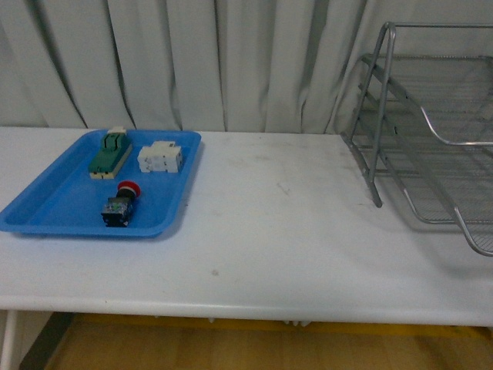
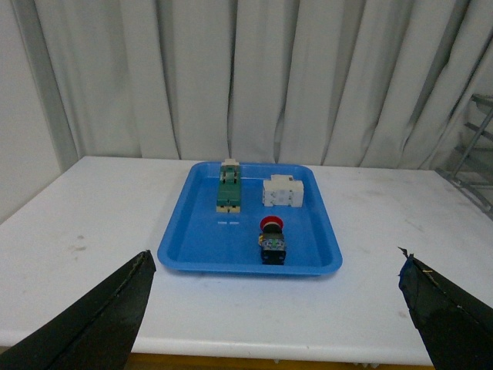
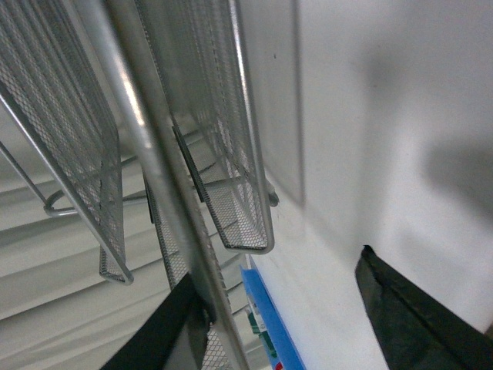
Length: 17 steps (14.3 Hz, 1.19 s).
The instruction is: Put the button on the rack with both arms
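The button (image 1: 122,202), a red mushroom cap on a black body, lies on its side in the blue tray (image 1: 46,210) at the left of the table. It also shows in the left wrist view (image 2: 272,240). The rack (image 1: 431,131), silver wire mesh with three tiers, stands at the table's right end. My left gripper (image 2: 275,268) is open and empty, short of the tray's near rim, facing the button. My right gripper (image 3: 277,266) is open and empty, close beside the rack (image 3: 139,139); one of its fingers (image 3: 166,331) lies behind a frame tube. Neither arm shows in the front view.
A green-topped beige block (image 1: 109,152) and a white terminal block (image 1: 160,158) lie at the back of the blue tray. A grey curtain hangs behind the white table (image 1: 277,231). The tray's edge shows in the right wrist view (image 3: 266,324).
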### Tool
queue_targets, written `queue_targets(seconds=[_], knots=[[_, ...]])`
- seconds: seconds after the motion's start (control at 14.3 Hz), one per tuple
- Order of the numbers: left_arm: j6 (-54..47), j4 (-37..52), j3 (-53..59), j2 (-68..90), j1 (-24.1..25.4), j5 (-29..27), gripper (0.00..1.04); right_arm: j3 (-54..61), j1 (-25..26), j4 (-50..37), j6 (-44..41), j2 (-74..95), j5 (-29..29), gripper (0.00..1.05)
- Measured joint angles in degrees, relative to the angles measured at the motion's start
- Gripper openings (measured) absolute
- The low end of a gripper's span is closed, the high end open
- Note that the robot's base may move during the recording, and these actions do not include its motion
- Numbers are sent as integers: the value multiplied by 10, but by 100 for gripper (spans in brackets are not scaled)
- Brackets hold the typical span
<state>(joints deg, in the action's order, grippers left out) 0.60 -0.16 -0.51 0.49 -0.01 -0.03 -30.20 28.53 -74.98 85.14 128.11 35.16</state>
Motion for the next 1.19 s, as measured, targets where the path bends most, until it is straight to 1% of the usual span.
queue_targets(seconds=[0.14, 0.21, 0.28, 0.35, 0.63, 0.84, 0.91, 0.98, 1.05, 1.12, 1.19], knots=[[0, 0, 0, 0, 0, 0, 98, 18, 1, 13, 25, -24, -11, 84], [0, 0, 0, 0, 0, 0, 98, 23, 5, 15, 34, -38, -11, 95], [0, 0, 0, 0, 0, 0, 98, 23, 9, 13, 41, -54, -10, 100], [0, 0, 0, 0, 0, 0, 98, 23, 9, 12, 43, -72, -8, 97], [0, 0, 0, 0, 0, 0, 98, 63, 27, 13, 70, -156, 21, 98], [0, 0, 0, 0, 0, 0, 98, 125, 25, 12, 73, -207, 73, 98], [0, 0, 0, 0, 0, 0, 98, 150, 13, 56, 30, -247, 52, 94], [0, 0, 0, 0, 0, 1, 98, 210, -43, 125, -172, -428, -61, 78], [0, 0, 0, 0, 0, 0, 98, 236, -95, 170, -397, -587, -139, 63], [0, 0, 0, 0, 0, 0, 98, 272, -147, 250, -578, -701, -203, 48], [0, 0, 0, 0, 0, 0, 98, 296, -186, 320, -683, -773, -243, 37]])
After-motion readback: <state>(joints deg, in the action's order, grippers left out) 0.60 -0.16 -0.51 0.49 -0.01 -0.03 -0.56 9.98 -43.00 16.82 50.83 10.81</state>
